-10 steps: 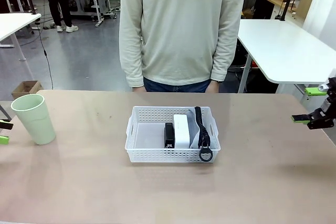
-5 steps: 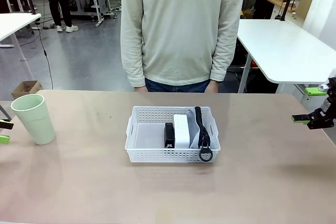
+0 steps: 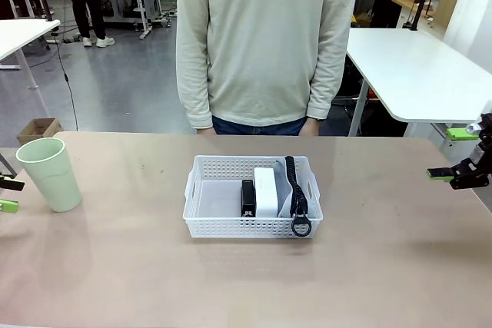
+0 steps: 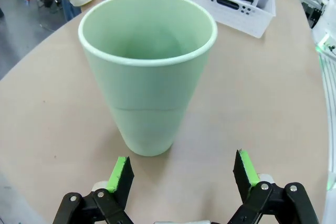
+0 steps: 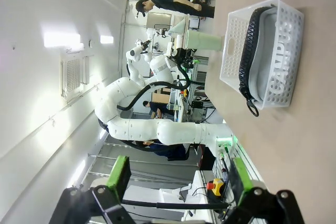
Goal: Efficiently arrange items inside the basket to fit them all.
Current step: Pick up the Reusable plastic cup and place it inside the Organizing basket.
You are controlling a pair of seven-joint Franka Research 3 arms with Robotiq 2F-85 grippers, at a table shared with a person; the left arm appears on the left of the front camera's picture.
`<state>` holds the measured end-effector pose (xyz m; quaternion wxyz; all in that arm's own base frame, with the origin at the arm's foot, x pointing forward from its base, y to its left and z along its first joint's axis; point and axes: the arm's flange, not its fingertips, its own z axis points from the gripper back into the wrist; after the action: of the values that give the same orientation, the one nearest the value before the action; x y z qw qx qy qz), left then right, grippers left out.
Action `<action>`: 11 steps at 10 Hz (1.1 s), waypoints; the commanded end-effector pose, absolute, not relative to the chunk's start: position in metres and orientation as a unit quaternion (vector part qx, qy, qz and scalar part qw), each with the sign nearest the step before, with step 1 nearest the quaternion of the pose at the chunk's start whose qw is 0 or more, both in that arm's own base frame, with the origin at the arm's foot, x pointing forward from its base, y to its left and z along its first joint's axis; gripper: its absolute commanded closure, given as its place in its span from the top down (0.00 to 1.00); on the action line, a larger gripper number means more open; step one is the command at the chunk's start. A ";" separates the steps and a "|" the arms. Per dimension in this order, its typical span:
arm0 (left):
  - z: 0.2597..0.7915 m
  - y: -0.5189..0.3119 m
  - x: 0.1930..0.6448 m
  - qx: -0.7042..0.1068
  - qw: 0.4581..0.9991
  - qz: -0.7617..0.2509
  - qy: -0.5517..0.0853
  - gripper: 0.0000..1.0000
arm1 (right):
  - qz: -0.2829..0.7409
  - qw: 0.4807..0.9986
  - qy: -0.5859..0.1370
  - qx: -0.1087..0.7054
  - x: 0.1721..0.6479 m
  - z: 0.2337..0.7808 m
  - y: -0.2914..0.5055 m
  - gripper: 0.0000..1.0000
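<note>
Near the table's left edge the cup point(image 3: 49, 173) stands upright, just ahead of my released left gripper point(image 4: 182, 172). At mid-table the basket point(image 3: 201, 217) holds stapler point(image 3: 247, 196), box point(image 3: 265, 191) and pouch point(image 5: 265, 56). My right gripper point(image 3: 460, 155) hangs spread by the right edge.

arms point(image 5: 157, 129): white, rounded | claws point(image 4: 182, 174): black | pads: green

A pale green cup point(image 3: 50, 173) is seen on a tan desk point(image 3: 138, 266). The basket point(image 3: 201, 220) is coloured white, its walls patterned with rows of small holes. Inside it, a black stapler point(image 3: 247, 197), a white box point(image 3: 266, 190) and a grey pouch point(image 5: 273, 61) lettered in white, with a black strap point(image 3: 295, 186), are seen. Green pads are carried by the black left gripper point(image 4: 182, 174) and right gripper point(image 5: 178, 178)
</note>
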<state>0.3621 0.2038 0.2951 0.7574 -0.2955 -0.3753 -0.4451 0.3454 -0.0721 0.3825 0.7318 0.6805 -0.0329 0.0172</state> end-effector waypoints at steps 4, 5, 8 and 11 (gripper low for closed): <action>0.263 0.210 0.388 -0.231 0.758 -0.419 -0.443 1.00 | 0.023 0.728 -0.037 0.684 0.344 0.386 -0.073 1.00; 0.256 0.206 0.394 -0.236 0.761 -0.423 -0.431 1.00 | 0.023 0.728 -0.037 0.684 0.344 0.386 -0.073 1.00; 0.236 0.195 0.402 -0.262 0.751 -0.426 -0.430 1.00 | 0.023 0.728 -0.037 0.684 0.344 0.386 -0.073 1.00; 0.227 0.184 0.403 -0.280 0.741 -0.444 -0.420 1.00 | 0.023 0.728 -0.037 0.684 0.344 0.386 -0.073 1.00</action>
<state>0.4015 0.1844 0.2312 0.7537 -0.2775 -0.4110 -0.4312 0.3453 -0.0721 0.3825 0.7317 0.6806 -0.0328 0.0173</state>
